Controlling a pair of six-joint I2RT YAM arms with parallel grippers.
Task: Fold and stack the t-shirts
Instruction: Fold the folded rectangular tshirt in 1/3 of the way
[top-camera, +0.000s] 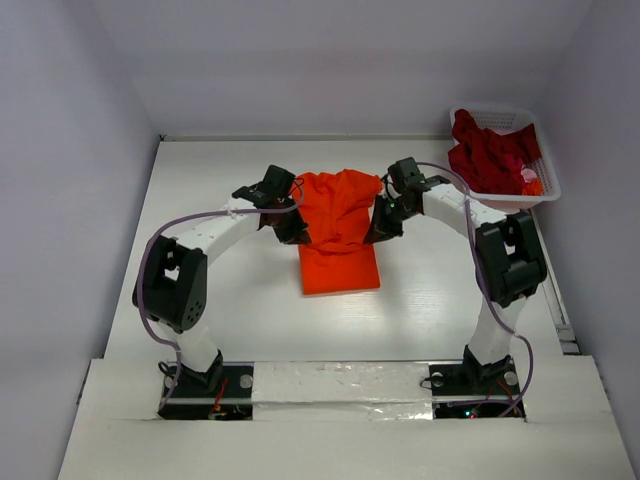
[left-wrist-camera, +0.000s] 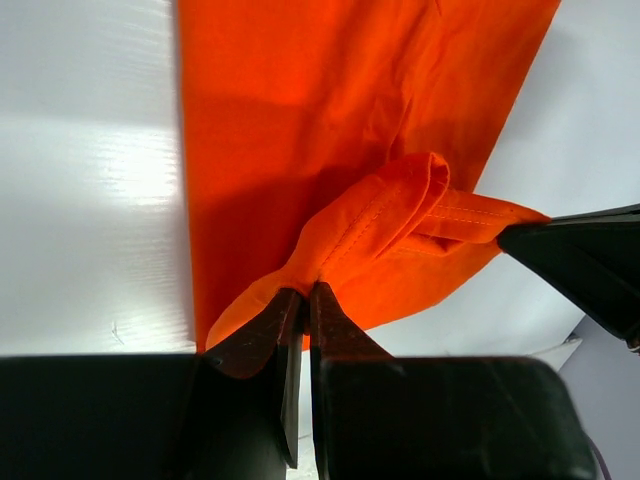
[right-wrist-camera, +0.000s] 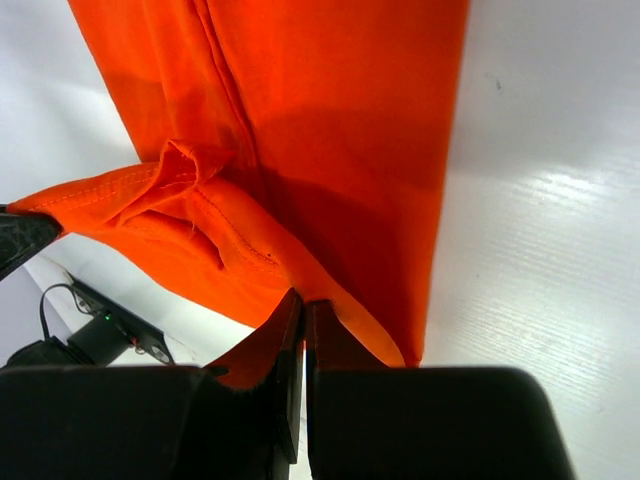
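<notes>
The left tool is clamped on a bunched, stitched edge of the orange t-shirt, its two fingers pressed together with cloth between them. The left wrist view shows this pinch, but in the top view the tool's own body hides it. From above, the shirt's near part lies flat as a rectangle on the desk, midway between the arms. Its far part is lifted and hangs between the two tools. The right tool is likewise clamped on the shirt's opposite edge, which is plain only in the right wrist view. At the desk's far right corner, a white lattice basket holds crumpled dark red t-shirts, well apart from the orange one.
</notes>
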